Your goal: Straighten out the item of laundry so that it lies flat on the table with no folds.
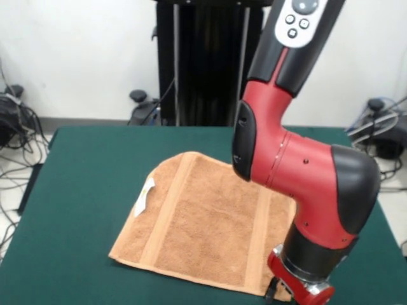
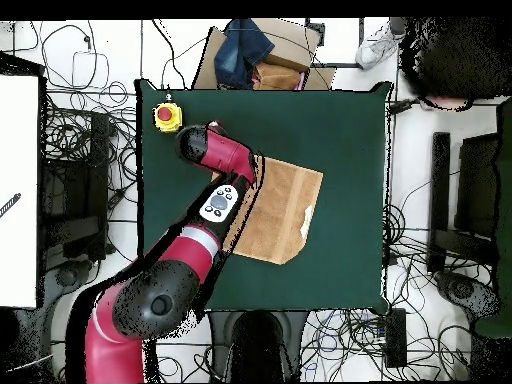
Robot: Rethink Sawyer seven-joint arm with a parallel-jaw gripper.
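The item of laundry (image 1: 203, 219) is an orange-tan towel spread over the middle of the green table (image 1: 76, 190), with two flat bands running across it. A white tag (image 1: 147, 189) sits on its left edge, where that edge looks slightly turned in. My gripper (image 1: 275, 292) hangs low at the towel's near right corner, mostly cut off by the picture's bottom edge. In the overhead view the towel (image 2: 285, 205) lies right of the arm, which covers its left part. There the red wrist (image 2: 205, 145) hides the gripper beneath it.
A yellow box with a red button (image 2: 167, 117) stands at one table corner, close to the wrist. A cardboard box with blue cloth (image 2: 250, 50) sits beyond the table edge. Cables lie on the floor around the table, and a black stand (image 1: 206, 63) rises behind it.
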